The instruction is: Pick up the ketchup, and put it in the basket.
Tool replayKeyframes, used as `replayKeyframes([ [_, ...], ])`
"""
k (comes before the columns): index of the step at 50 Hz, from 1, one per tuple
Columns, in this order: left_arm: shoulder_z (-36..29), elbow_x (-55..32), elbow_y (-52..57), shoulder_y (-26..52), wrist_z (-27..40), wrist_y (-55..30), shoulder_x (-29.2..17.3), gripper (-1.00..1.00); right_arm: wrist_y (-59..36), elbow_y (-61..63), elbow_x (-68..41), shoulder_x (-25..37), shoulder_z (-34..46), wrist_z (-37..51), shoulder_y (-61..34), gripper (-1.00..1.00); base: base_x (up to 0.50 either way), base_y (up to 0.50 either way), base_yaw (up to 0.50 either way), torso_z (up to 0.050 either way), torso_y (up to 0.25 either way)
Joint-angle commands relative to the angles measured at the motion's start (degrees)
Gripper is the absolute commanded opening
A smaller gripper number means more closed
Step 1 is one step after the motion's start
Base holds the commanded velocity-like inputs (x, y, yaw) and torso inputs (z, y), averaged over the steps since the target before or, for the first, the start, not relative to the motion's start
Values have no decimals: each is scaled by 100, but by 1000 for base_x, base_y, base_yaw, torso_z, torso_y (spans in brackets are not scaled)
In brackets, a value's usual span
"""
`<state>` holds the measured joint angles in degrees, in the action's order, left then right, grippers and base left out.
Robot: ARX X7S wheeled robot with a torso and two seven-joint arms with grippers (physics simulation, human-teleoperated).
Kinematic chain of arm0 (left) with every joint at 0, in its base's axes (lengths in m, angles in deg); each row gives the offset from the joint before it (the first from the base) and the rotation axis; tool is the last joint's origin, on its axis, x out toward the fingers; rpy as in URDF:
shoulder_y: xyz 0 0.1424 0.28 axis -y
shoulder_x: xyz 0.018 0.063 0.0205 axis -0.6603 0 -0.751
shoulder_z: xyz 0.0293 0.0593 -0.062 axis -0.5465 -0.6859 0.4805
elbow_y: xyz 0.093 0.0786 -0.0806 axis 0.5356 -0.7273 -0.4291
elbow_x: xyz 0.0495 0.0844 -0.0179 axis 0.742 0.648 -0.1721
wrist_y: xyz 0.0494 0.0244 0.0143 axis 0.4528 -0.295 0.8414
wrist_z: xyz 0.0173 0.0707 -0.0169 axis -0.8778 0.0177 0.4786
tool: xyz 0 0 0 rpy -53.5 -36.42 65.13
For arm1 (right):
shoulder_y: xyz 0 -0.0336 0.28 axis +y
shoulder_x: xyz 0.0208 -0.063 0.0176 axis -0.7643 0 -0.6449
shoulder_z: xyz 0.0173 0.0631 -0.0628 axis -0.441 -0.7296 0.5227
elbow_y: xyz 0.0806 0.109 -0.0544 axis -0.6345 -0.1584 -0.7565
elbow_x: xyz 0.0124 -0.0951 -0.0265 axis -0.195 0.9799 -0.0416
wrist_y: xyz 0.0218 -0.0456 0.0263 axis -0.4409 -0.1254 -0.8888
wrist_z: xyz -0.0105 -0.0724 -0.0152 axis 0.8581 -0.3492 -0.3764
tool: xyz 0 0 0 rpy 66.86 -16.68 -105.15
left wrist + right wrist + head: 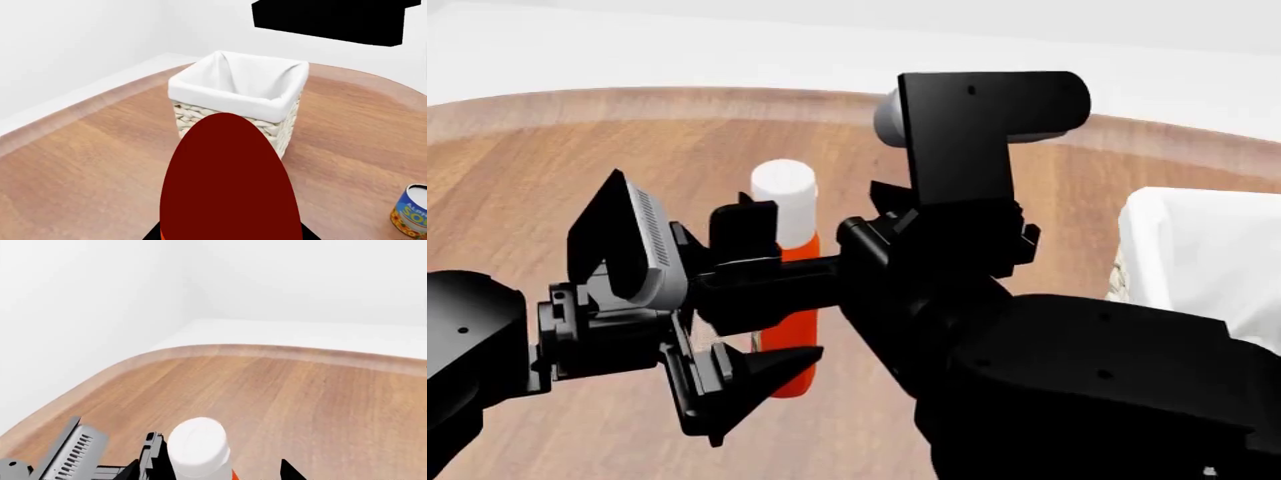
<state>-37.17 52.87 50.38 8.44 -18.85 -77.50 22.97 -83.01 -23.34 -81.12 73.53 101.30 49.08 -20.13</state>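
The ketchup (790, 330), an orange-red bottle with a white cap, stands upright with my left gripper (758, 305) shut on its body. In the left wrist view the ketchup (230, 180) fills the lower middle as a dark red shape, hiding most of the left gripper (230, 236). Beyond it stands the basket (200, 92), cream wicker with a white liner; the basket (1174, 240) also shows at the head view's right edge. My right gripper (210, 471) is open, its black tips apart on either side of the ketchup (198, 447) and its white cap.
A blue and yellow soup can (410, 210) stands on the wooden table (80, 165) to one side of the basket. The right arm's wrist camera (981, 110) rises high beside the bottle. The table's curved far edge (267, 351) meets white walls.
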Motion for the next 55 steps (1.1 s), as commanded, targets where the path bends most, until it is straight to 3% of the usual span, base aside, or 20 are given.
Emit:
replayKeyframes([
  [1, 24, -137, 78, 32, 17, -74, -10, -100, 22, -177, 184, -5, 74, -184, 25, 100, 0, 0, 0, 0, 0],
  [39, -86, -114, 63, 7, 16, -13, -10, -100, 109, -521, 577, -63, 291, -635, 27, 100, 0, 0, 0, 0, 1],
  [40, -88, -113, 66, 3, 18, -8, -11, -100, 112, -518, 590, -60, 296, -637, 30, -100, 0, 0, 0, 0, 0],
  [55, -122, -112, 90, -30, 48, 0, -21, -100, 147, -469, 604, -26, 312, -637, 62, -100, 0, 0, 0, 0, 0],
])
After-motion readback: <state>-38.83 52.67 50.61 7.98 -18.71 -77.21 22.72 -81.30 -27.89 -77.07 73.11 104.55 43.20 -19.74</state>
